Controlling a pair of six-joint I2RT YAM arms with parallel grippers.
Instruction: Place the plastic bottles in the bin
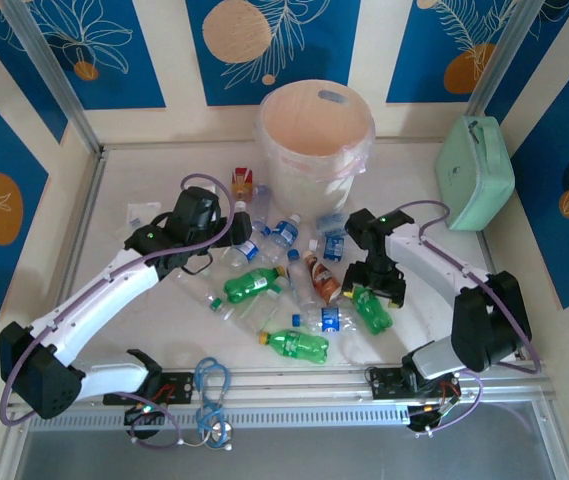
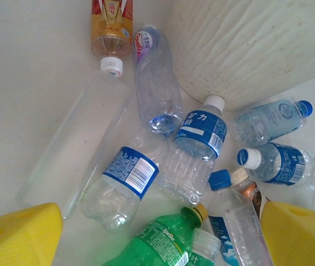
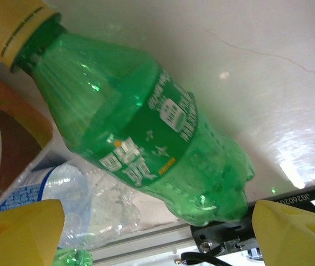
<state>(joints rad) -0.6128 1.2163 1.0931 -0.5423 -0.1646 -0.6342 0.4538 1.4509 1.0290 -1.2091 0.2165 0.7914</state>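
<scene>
Yellow fingers (image 3: pixel 19 233) of our right gripper (image 3: pixel 157 233) stand spread either side of a green bottle (image 3: pixel 146 127) lying on the table (image 3: pixel 257 83), placed, we judge, to close on it. Our left gripper (image 2: pixel 157 235) hangs equally wide over the plastic bottles (image 2: pixel 129 172) heaped against the bin (image 2: pixel 257 44). We cannot see the bin's floor, and several clear bottles overlap too much to count.
</scene>
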